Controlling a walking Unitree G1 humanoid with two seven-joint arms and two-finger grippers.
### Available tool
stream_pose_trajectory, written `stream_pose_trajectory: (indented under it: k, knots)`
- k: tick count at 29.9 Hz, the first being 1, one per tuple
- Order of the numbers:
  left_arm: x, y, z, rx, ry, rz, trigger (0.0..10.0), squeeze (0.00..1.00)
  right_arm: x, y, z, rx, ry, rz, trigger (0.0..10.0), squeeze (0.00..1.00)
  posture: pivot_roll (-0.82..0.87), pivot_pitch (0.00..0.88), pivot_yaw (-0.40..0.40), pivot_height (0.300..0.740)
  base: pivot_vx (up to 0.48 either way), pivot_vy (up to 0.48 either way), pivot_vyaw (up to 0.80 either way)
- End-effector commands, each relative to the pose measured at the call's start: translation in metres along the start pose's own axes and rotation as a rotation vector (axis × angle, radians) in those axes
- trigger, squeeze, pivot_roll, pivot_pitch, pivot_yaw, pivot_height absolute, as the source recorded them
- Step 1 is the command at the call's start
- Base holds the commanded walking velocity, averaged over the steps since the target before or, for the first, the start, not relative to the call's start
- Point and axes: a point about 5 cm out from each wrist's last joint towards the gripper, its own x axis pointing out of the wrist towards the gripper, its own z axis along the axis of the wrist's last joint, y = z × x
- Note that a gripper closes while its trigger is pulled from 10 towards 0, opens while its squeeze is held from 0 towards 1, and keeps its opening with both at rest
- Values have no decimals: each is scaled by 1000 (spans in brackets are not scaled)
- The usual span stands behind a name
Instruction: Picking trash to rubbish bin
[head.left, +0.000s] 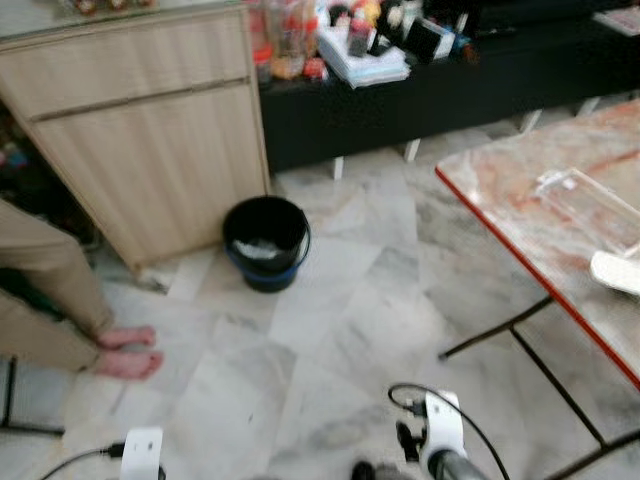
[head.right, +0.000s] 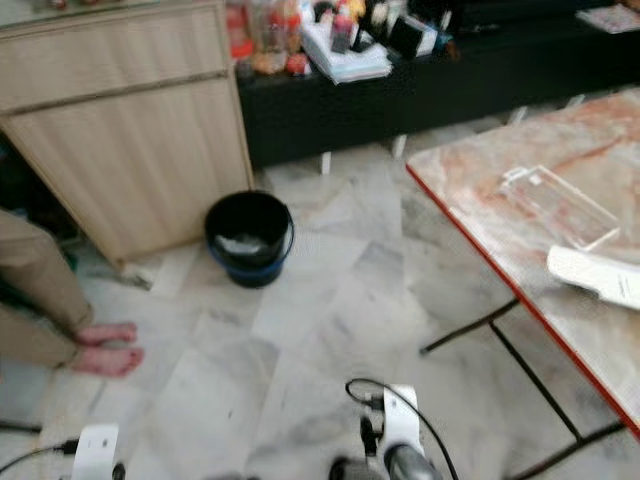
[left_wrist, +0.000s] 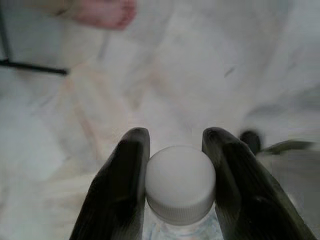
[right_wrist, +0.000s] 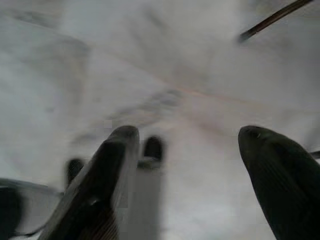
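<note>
A black rubbish bin (head.left: 266, 241) with a blue base stands on the marble floor beside a wooden cabinet, with pale trash inside it. In the left wrist view my left gripper (left_wrist: 176, 150) is shut on a clear plastic bottle with a white cap (left_wrist: 180, 182), held above the floor. In the right wrist view my right gripper (right_wrist: 187, 137) is open with nothing between its fingers, hanging over the floor. Both wrists show at the bottom edge of the eye views, the left (head.left: 141, 452) and the right (head.left: 441, 428).
A wooden cabinet (head.left: 150, 130) stands left of the bin. A person's bare feet (head.left: 126, 350) and trouser legs are at the left. A marble-topped table with a red edge (head.left: 520, 260) stands at the right, bearing a clear box (head.left: 588, 208). A dark low shelf (head.left: 420, 90) runs along the back.
</note>
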Motion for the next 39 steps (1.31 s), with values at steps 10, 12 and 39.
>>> stream_pose_trajectory:
  k: [10,12,39]
  knots:
    - [-3,14,-13,6,43,33,10000,0,1,8,-1,3,10,14,10000,0,116,203,-17,740,480,0,263]
    - [-3,15,-13,8,41,31,10000,0,1,9,-1,8,9,15,10000,0,117,199,-12,740,480,0,0]
    - [2,13,2,11,13,21,10000,0,2,16,6,-55,-6,59,10000,0,104,157,-32,740,480,0,0]
